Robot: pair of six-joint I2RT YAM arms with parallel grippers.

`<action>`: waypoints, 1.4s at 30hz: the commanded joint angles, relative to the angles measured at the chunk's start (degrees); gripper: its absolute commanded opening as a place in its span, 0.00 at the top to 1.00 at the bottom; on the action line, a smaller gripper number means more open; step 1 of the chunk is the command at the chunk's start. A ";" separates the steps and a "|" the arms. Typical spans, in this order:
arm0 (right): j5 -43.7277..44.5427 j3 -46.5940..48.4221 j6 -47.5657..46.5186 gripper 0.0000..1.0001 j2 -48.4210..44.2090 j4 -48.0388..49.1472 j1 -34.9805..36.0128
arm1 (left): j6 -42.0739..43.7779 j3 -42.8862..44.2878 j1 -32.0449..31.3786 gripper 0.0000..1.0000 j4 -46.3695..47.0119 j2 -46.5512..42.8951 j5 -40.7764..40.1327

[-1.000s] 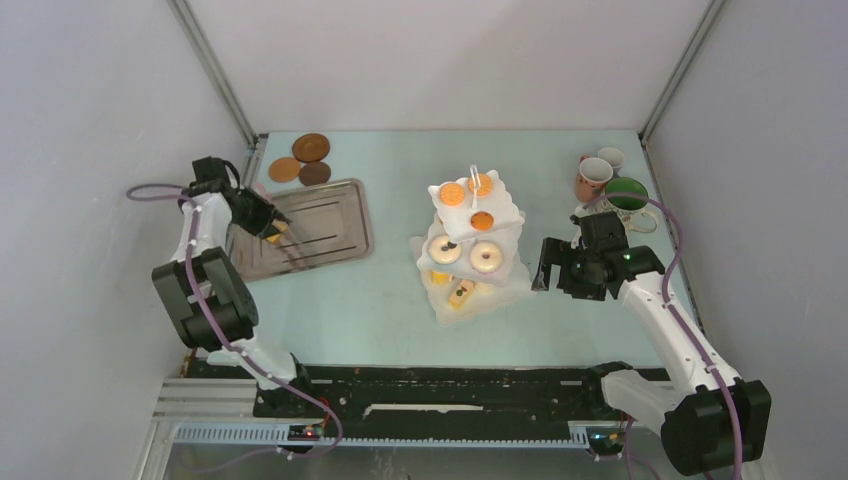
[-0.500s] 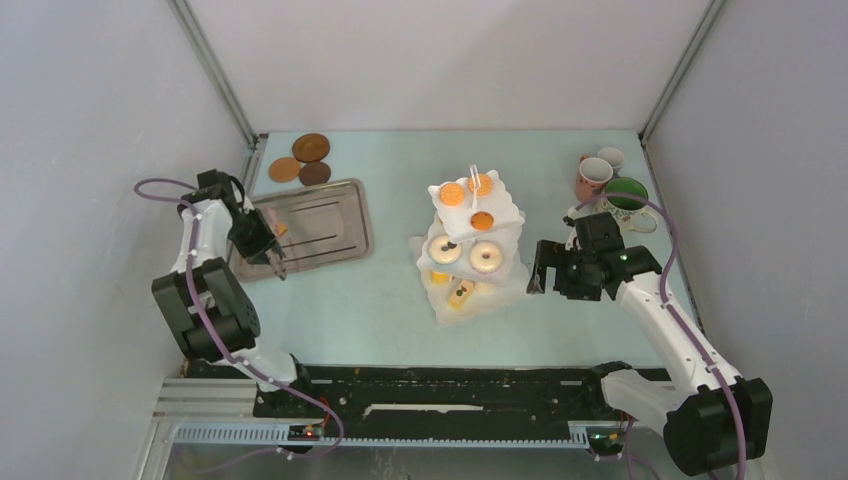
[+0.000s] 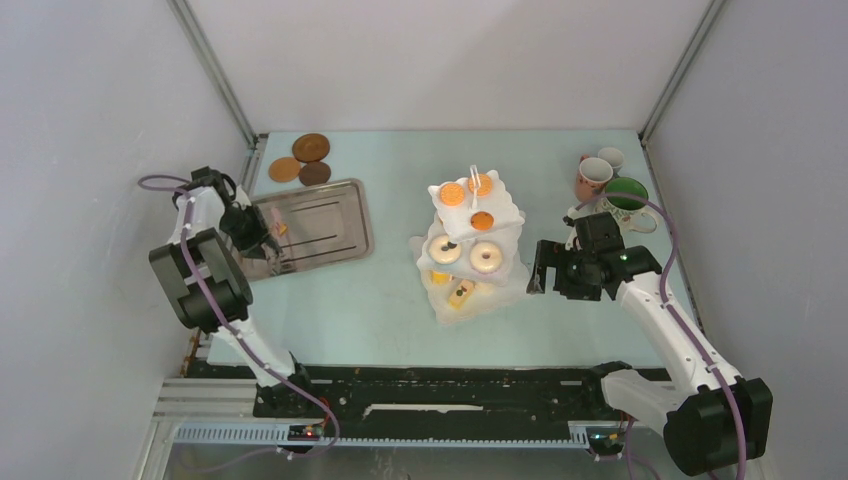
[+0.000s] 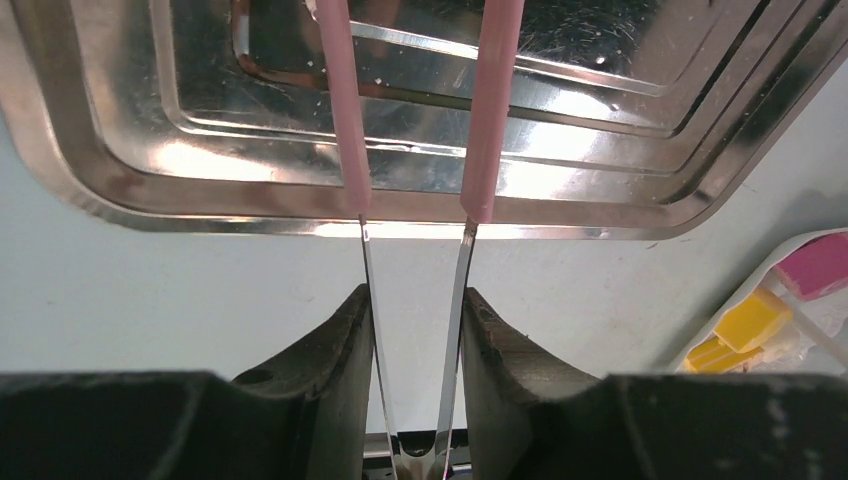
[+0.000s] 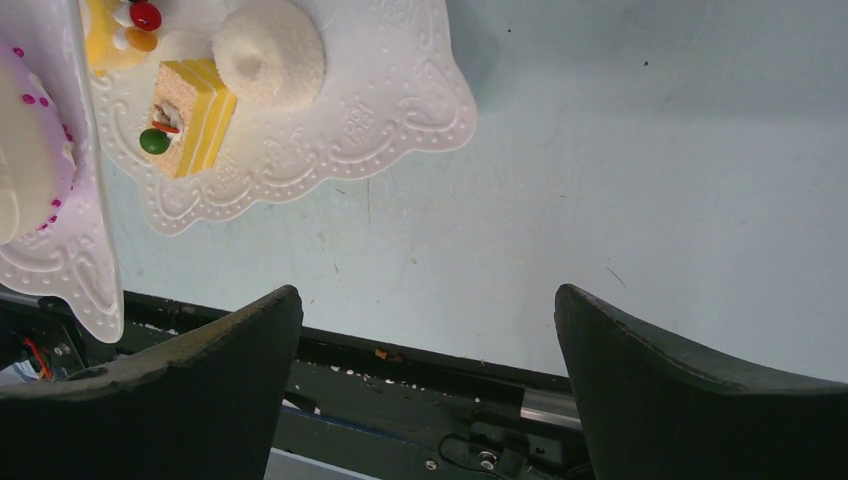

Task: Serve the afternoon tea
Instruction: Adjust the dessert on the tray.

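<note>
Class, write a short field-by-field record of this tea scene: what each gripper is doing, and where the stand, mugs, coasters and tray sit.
Left gripper: shut on the pink tongs, which reach over the grey tray
Right gripper: open, empty, beside the stand
Stand: three white tiers, between tray and mugs, holding biscuits, donuts, cakes
Mugs: three, grouped far right
Coasters: three brown, just behind the tray, far left
</note>
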 commanded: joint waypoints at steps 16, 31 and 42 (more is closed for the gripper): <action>-0.68 0.33 -0.78 0.00 -0.68 1.64 0.26 | -1.36 -12.60 0.04 0.63 3.84 -8.00 5.69; 0.00 0.33 -0.61 0.00 -0.80 1.58 0.59 | -7.86 -9.14 -1.82 0.58 1.70 -3.69 0.14; 0.29 0.33 -0.52 0.00 -0.97 1.56 0.53 | -14.04 -3.66 -3.57 0.69 -3.32 0.79 -6.03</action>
